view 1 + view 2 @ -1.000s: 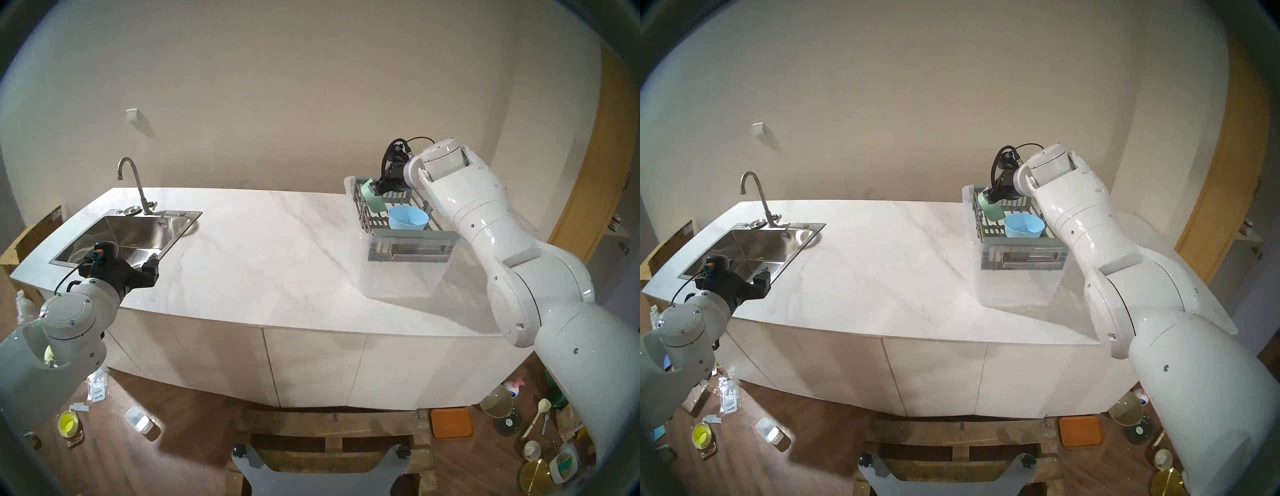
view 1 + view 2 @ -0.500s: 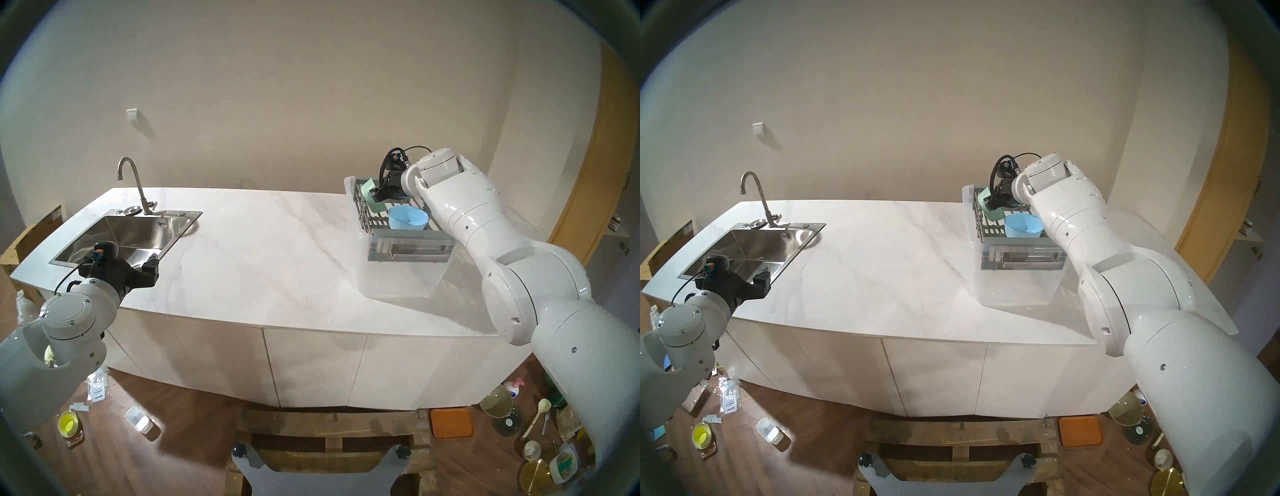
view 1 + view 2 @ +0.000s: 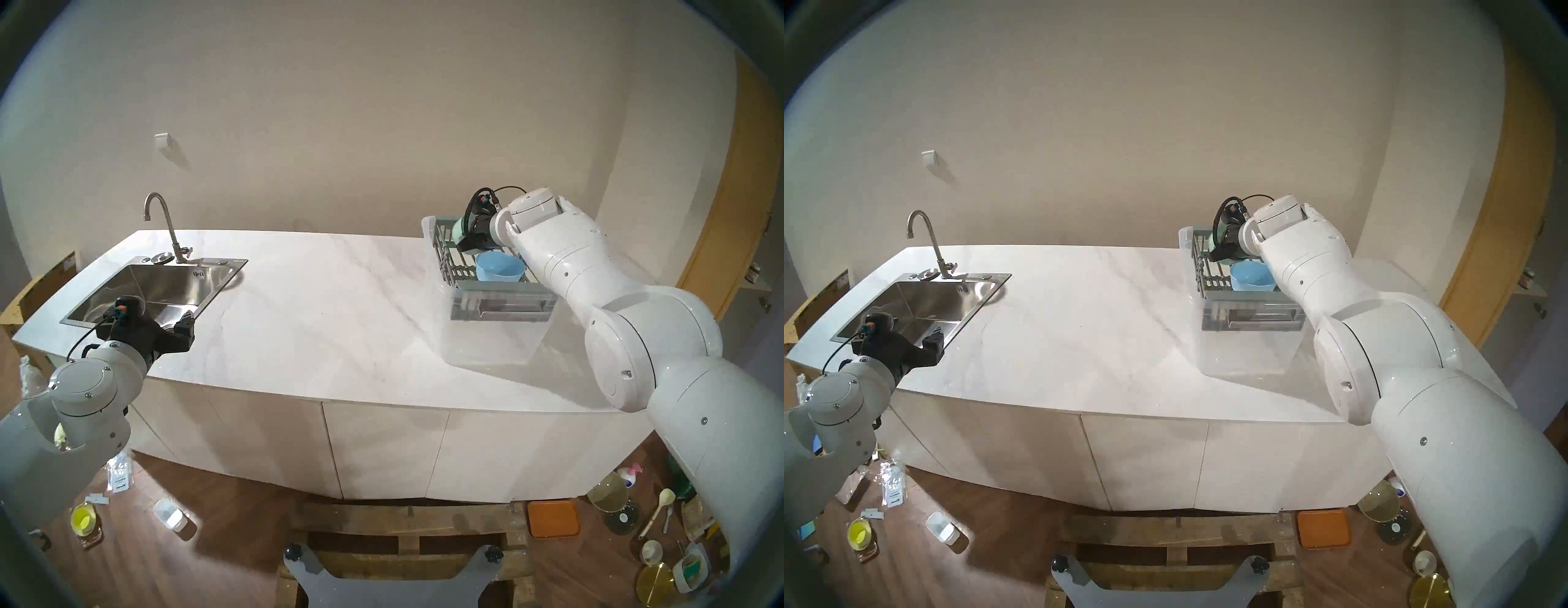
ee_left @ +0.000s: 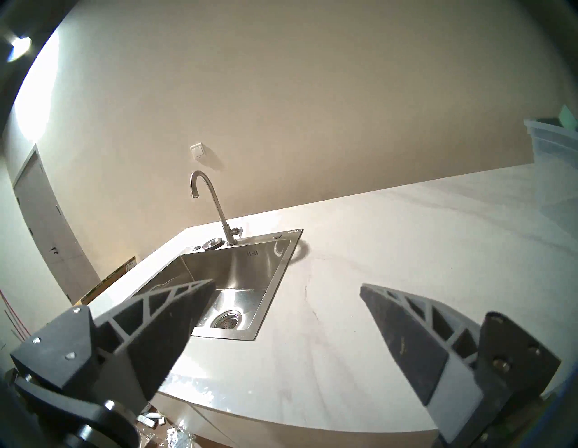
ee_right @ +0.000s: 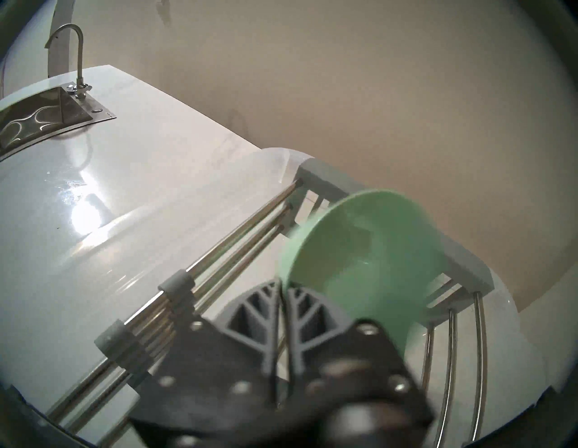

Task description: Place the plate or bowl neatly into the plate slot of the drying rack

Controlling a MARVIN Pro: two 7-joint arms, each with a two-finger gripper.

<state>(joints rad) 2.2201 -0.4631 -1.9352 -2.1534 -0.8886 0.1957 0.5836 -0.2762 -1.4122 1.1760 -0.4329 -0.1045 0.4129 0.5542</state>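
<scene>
Though the sink (image 4: 237,259) bears a stamp, it stays unreadable.

R arm (image 3: 602,271) outstretched, fingers (image 5: 300,316) pinched together; L fingers (image 4: 403,338) spread wide.

There were two bowls in the scene: one blue bowl (image 3: 499,267) at the near end of the drying rack (image 3: 505,293) and one green bowl (image 5: 359,256) at its far end. There was one drying rack, and it sat over one clear plastic tub (image 3: 492,344) on the right of the one white counter (image 3: 318,305). On the left there was one steel sink (image 3: 157,288) with one tap (image 3: 163,225). Two grippers were in view, the left gripper (image 4: 286,287) and the right gripper (image 5: 283,292), each with two fingers. One wall switch (image 3: 162,141) was on the far wall. One orange tray (image 3: 553,519) lay on the floor at the near right.
</scene>
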